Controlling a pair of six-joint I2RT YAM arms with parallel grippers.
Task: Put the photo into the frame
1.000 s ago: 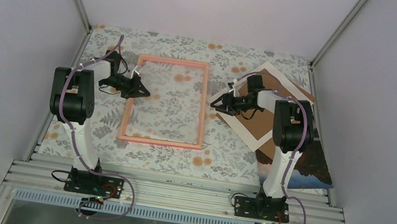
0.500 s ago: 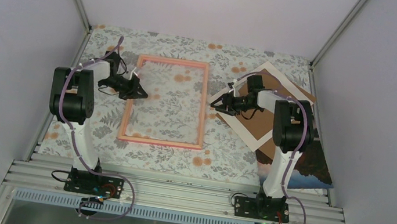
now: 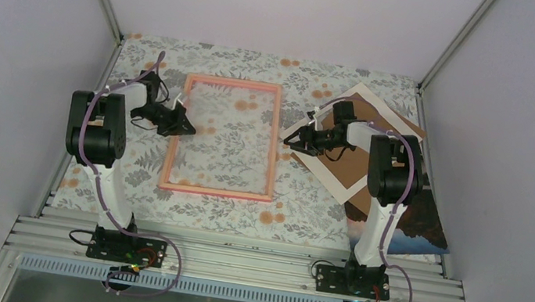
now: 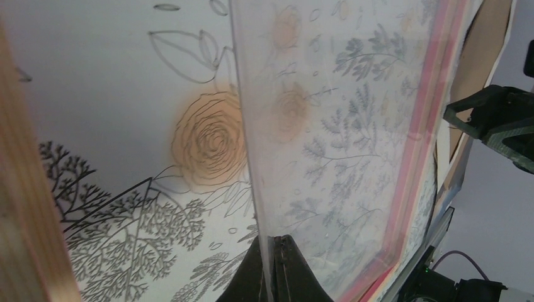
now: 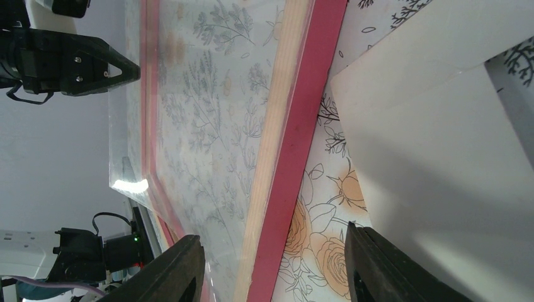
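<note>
Two grippers at the frame [image 3: 215, 190], so I'll go left to right. Left gripper [image 3: 185, 126] sits at the frame's left rail, fingers pressed together on the edge of the clear pane [image 4: 327, 126], which looks tipped up. Right gripper [image 3: 293, 144] hovers at the right rail, fingers spread, empty. The photo [image 3: 420, 220] lies further right of the frame, slanted, partly under the mat [image 3: 335, 183] and brown board [image 3: 353, 165]. Right arm's nearer, I'd say.

The left arm [image 3: 110, 194] and right arm [image 3: 373, 233] have white links, bulky black joints and looping purple cables [image 3: 179, 269]; the left gripper [image 5: 136, 70] is black, wedge-shaped and screw-studded.
</note>
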